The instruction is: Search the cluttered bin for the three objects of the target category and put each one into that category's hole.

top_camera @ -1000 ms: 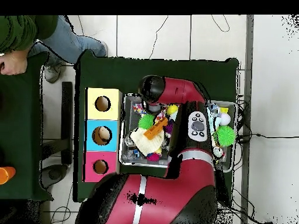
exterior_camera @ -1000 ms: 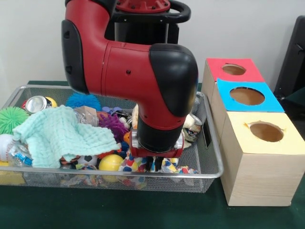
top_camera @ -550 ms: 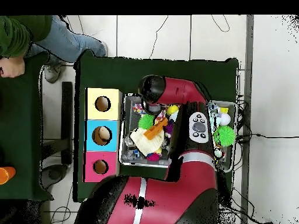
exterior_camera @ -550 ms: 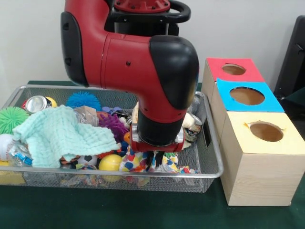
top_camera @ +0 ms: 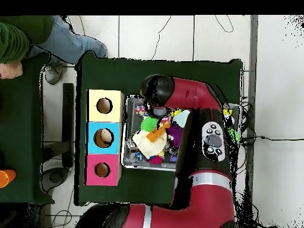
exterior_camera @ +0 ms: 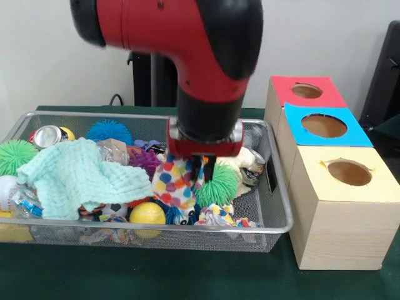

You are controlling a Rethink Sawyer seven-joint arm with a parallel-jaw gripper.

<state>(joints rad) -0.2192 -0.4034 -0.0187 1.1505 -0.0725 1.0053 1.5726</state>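
My gripper hangs over the right half of the wire bin, shut on a white cloth with coloured dots that dangles from it above the clutter. A green spiky ball sits just right of the cloth, touching it. More dotted fabric lies at the bin's front edge. The red hole, blue hole and yellow hole top the wooden boxes to the right. In the overhead view the arm's wrist hides the gripper; the boxes lie left of the bin.
The bin also holds a mint cloth, a yellow ball, a purple spiky ball, a blue spiky ball, another green spiky ball and a crushed can. A person stands at the overhead view's upper left.
The arm has risen from the bin's front right, lifting the dotted cloth out of the clutter. A green spiky ball has come into sight beside it.
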